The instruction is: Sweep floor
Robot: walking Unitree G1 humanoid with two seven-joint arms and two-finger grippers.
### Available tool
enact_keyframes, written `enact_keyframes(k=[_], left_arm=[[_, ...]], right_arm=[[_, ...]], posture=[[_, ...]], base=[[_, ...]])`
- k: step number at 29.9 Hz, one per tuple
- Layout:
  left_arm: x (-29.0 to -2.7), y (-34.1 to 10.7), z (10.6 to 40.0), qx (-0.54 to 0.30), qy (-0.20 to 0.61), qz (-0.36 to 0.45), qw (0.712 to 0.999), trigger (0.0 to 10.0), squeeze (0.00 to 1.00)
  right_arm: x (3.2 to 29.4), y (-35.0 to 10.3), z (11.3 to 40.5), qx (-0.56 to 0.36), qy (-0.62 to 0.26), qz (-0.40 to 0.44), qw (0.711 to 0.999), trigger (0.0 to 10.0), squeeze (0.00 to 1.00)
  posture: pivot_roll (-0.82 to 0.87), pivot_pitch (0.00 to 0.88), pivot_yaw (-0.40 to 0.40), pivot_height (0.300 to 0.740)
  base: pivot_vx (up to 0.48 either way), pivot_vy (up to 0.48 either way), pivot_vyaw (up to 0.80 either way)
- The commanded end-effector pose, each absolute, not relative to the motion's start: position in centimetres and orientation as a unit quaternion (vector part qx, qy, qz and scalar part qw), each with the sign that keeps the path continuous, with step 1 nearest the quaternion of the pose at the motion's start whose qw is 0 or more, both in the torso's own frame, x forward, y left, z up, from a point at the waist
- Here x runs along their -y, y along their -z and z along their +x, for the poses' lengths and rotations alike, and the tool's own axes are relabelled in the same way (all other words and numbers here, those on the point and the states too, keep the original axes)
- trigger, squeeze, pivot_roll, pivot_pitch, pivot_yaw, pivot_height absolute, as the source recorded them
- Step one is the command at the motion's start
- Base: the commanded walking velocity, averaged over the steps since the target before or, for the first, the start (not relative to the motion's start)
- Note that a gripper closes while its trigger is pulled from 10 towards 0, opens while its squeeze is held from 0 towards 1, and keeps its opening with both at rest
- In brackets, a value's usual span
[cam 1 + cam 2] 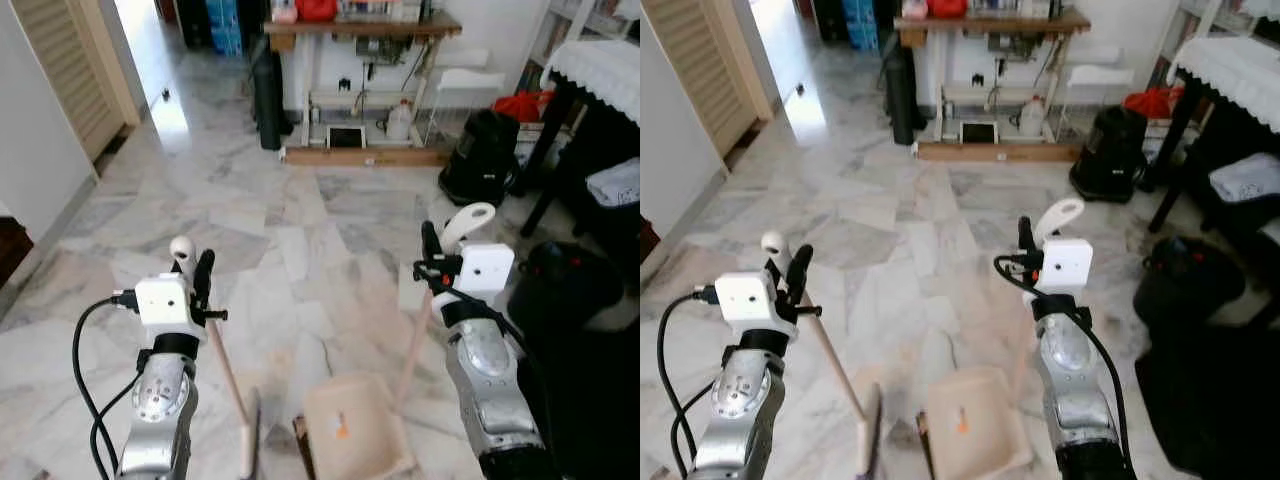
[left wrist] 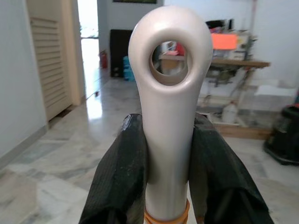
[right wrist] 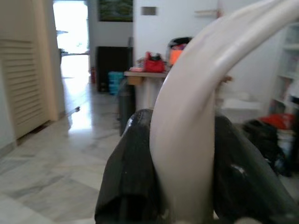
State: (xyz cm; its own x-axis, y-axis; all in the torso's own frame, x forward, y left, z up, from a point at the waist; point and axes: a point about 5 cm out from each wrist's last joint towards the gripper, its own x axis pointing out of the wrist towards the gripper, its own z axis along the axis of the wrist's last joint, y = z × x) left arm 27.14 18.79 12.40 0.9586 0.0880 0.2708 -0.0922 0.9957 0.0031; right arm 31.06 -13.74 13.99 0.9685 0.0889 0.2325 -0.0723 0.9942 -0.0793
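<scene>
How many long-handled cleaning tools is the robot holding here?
2: a broom gripped by the left gripper, its head on the floor, and a dustpan on the floor beside it, handle in the right gripper.

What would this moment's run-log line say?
left gripper: shut on broom handle | right gripper: shut on dustpan handle | dustpan: on floor

1. Your left silver arm rises from the lower left, wrist bent forward, and its left gripper [image 1: 190, 262] has both black fingers [image 2: 119, 172] pressed against the sides of the pale looped top of the broom handle [image 2: 169, 93].
2. Your right silver arm stands upright on the other side, and its right gripper [image 1: 447, 240] is clamped around the curved cream dustpan handle [image 3: 196, 102], just below the handle's tip.
</scene>
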Motion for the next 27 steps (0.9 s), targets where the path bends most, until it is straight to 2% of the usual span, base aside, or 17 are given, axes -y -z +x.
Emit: enact_keyframes(k=[1, 9, 27], left_arm=[[-18.83, -13.40, 27.36, 0.155, -0.043, 0.021, 0.987, 10.0, 0.00], [-18.57, -13.31, 27.19, 0.154, -0.034, 0.017, 0.987, 10.0, 0.00], [-18.25, -13.30, 27.30, 0.139, 0.010, 0.019, 0.990, 10.0, 0.00]], right_arm=[[13.52, -15.40, 31.04, 0.148, -0.041, -0.017, 0.988, 10.0, 0.00], [13.44, -15.31, 30.85, 0.149, -0.044, -0.016, 0.988, 10.0, 0.00], [12.71, -14.57, 30.14, 0.146, -0.050, -0.018, 0.988, 10.0, 0.00]], posture=[[0.05, 0.000, 0.010, 0.740], [0.05, 0.000, 0.011, 0.740], [0.03, 0.000, 0.043, 0.740]], base=[[0.360, 0.000, 0.00], [0.330, 0.000, 0.00], [0.000, 0.000, 0.00]])
